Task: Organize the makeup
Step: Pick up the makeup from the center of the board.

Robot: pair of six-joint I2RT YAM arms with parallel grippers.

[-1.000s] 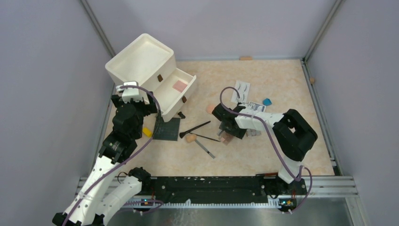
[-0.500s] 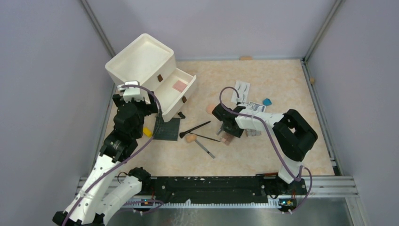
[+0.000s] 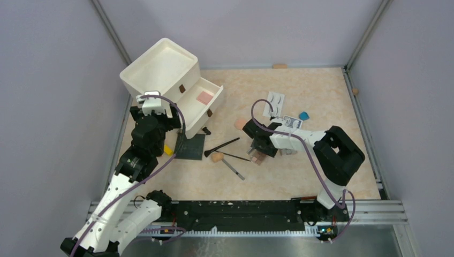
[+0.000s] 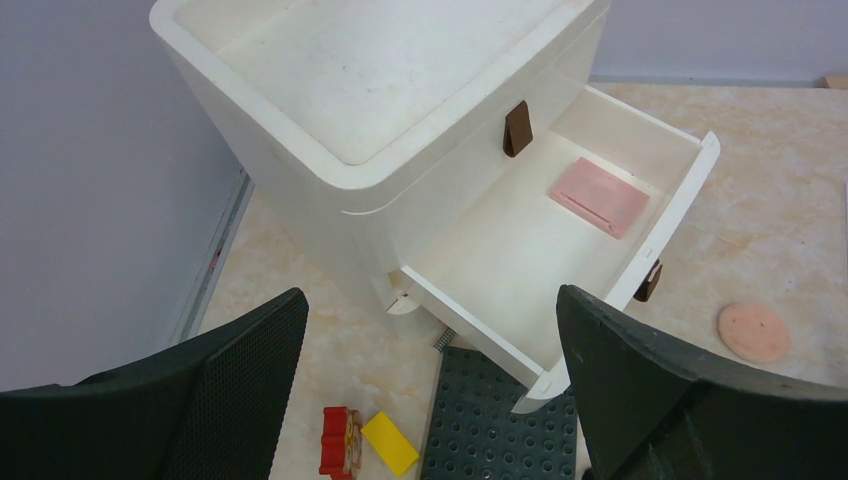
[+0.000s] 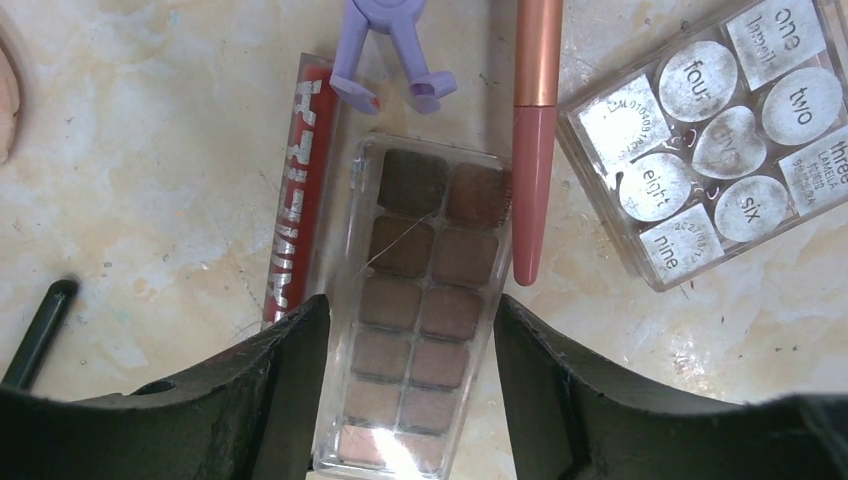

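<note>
Draws the right gripper [image 5: 410, 312] in from a wider spread to pinch the long edges of the brown palette [image 5: 425, 240], flat on the table [image 5: 150, 150], likely readying its lift toward the open drawer [image 4: 682, 195] under the wide-spread left gripper [image 4: 432, 298].

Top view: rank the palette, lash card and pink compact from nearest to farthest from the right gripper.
1. Palette, between the fingers of the right gripper.
2. Lash card, farther back, slightly right.
3. Pink compact, far left, inside the open drawer.

Overhead + wrist close-ups; shared palette [image 5: 420, 310]
</note>
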